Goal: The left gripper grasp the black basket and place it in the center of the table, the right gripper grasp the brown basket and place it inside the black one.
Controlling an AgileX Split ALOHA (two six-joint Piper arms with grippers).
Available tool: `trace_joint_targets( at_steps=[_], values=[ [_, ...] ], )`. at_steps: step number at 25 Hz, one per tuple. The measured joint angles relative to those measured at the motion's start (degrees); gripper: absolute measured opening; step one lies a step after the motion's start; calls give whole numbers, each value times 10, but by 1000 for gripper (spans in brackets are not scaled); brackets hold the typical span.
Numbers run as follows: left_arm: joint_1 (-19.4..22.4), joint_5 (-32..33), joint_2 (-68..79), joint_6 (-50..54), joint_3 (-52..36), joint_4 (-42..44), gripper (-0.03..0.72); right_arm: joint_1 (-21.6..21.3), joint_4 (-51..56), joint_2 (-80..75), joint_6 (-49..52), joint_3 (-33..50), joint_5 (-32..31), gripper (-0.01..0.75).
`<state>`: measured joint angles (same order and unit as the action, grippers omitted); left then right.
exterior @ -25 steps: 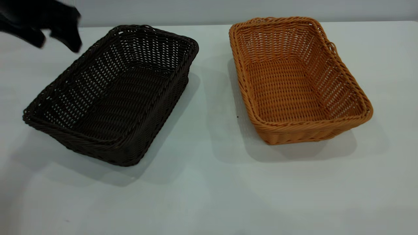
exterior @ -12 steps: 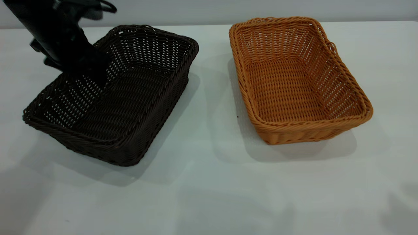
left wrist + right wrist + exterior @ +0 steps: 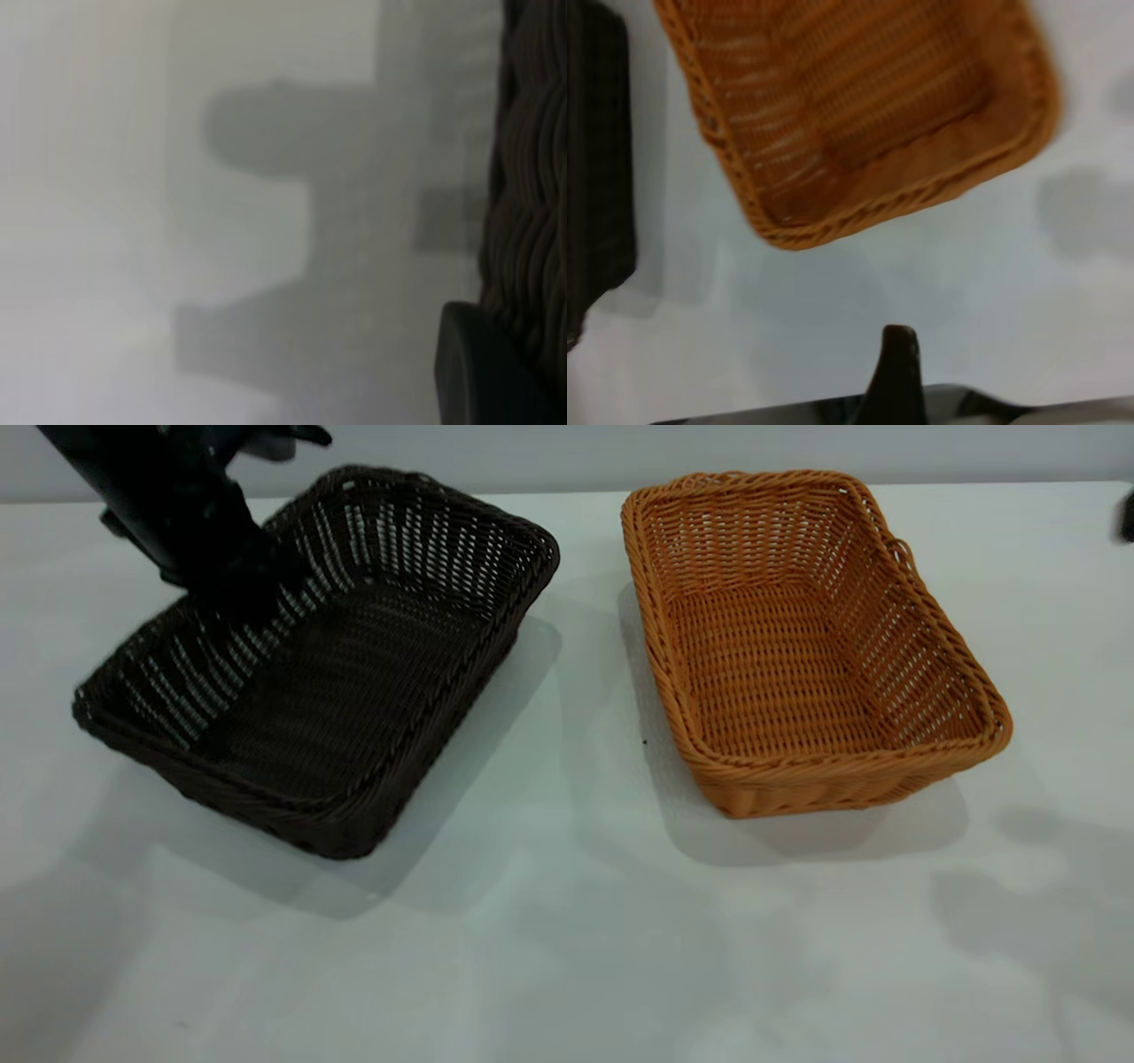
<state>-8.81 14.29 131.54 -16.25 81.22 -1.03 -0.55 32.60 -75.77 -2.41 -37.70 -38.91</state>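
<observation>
While the left gripper [image 3: 232, 583] sits on the far-left rim of the black basket [image 3: 354, 673], apparently clenched on the wicker there, that basket is on the left side of the table [image 3: 567, 921]. Well apart to its right stands the brown basket [image 3: 797, 655]. At the far right edge, the right gripper [image 3: 1127, 515] barely shows; its fingers cannot be judged.

A plain grey wall [image 3: 709, 447] at the back; a tiny dark speck [image 3: 644, 741], perhaps a crumb.
</observation>
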Motion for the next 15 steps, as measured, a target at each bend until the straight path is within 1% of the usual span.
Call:
trace_joint_targets(
  at_steps=[10,15],
  values=[
    [0,-7,-75,-23,0,18,82,0,246,-209,-146,-3,25,591],
    [0,-15,-78,-28,0,18,82,0,378,-293,-220,-7,17,591]
  ],
)
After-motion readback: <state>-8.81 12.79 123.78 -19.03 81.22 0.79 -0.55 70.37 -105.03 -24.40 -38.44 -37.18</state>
